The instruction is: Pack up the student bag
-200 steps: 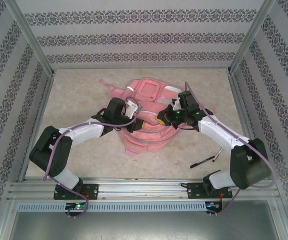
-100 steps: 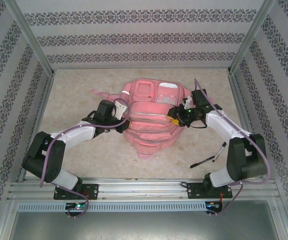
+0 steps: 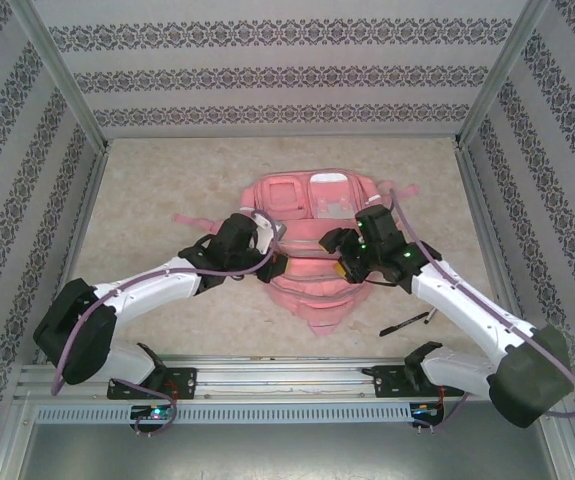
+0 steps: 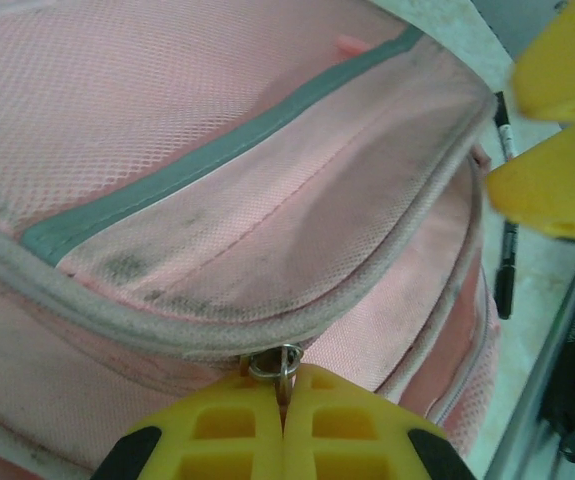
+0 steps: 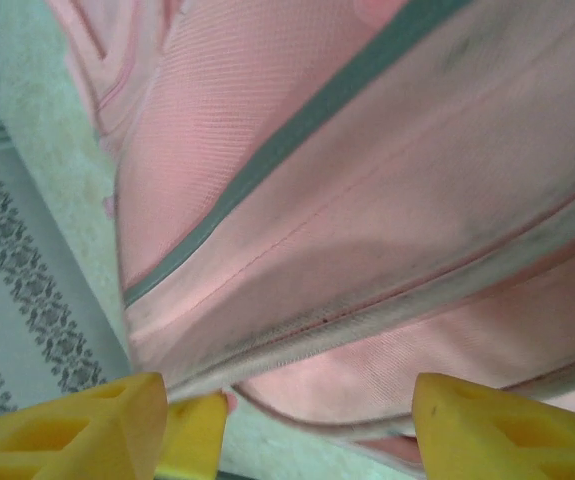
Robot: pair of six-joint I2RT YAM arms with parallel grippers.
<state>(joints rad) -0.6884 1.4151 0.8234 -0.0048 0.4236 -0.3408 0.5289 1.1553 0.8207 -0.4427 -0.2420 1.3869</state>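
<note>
The student bag lies flat in the middle of the table. Its window pockets point toward the far wall and its narrower end toward the arm bases. One pink strap trails off to the left of it.

Both arms reach in from the near edge and meet over the bag's near half. The left pincer is pressed against the fabric. Seen from its own wrist, the left pincer has its yellow fingers tight together, nipping the zip pull, whose small metal ring sits right at the fingertips, just under the piped edge of a pocket. A grey strip runs slantwise across the pink mesh above it.

The right pincer hovers just beside the left one, close over the same seam. In its wrist view the right pincer stands wide, one finger at each lower corner, with the bag's piped edge running between them and nothing gripped. From the left wrist the right pincer shows at the upper right, fingers parted.

A black pen lies on the table to the right of the bag, near the right arm and apart from the fabric.
</note>
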